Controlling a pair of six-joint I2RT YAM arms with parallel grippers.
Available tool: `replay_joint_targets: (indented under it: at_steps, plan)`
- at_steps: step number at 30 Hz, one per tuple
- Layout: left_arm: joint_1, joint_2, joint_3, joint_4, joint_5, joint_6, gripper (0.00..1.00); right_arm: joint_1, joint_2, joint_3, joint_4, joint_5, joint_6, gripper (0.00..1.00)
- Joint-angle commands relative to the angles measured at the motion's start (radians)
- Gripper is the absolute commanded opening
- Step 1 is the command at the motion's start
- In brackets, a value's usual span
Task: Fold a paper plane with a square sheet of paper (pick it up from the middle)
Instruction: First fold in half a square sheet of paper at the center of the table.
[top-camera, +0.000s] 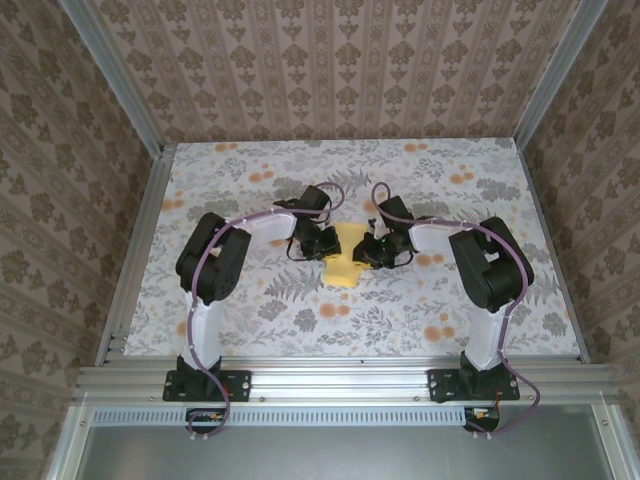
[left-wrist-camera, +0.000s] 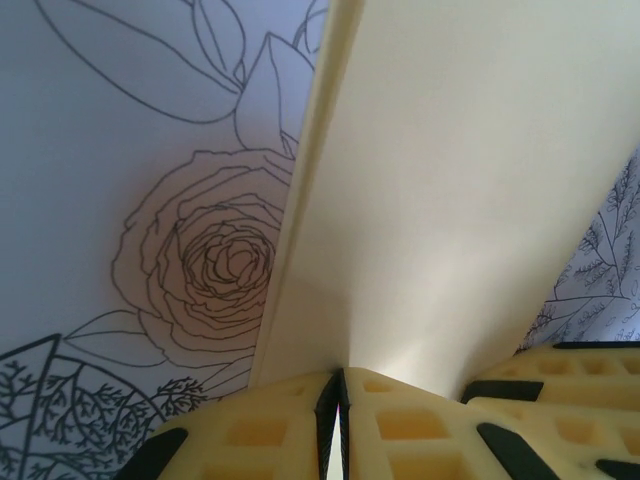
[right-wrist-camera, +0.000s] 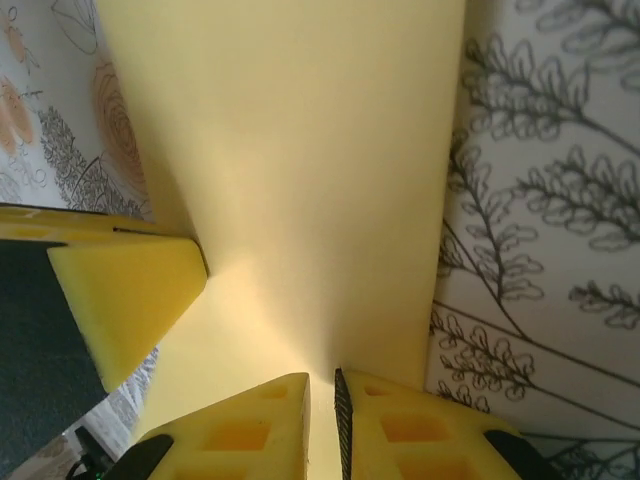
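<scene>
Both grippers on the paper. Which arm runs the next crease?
Left, likely: the left gripper pinches the paper at its folded edge; the right gripper is part open over flat sheet and can anchor.

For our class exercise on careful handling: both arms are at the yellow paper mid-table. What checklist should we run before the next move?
1. Left gripper shut on the yellow paper: ok.
2. Right gripper part open over the same paper: ok.
3. Paper untorn where visible: ok.
4. Crease sharp and centred: cannot tell.
5. Paper lifted off the floral table: cannot tell.
</scene>
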Motion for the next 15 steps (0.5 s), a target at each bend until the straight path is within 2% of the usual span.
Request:
replay_joint_targets:
  at_steps: [1, 8, 11, 15]
  plan:
    - [-0.029, 0.106, -0.065, -0.137, -0.084, -0.003, 0.15, -0.003, -0.041, -0.039, 0.046, -0.073, 0.041, 0.18]
    - [-0.030, 0.109, -0.065, -0.141, -0.085, -0.006, 0.15, -0.003, -0.019, -0.042, 0.007, -0.051, 0.016, 0.18]
    - [-0.029, 0.109, -0.065, -0.144, -0.087, -0.006, 0.15, 0.002, -0.060, -0.050, 0.052, -0.112, 0.017, 0.18]
    - [-0.030, 0.113, -0.062, -0.144, -0.089, -0.010, 0.15, 0.025, -0.090, -0.065, 0.022, -0.129, -0.019, 0.19]
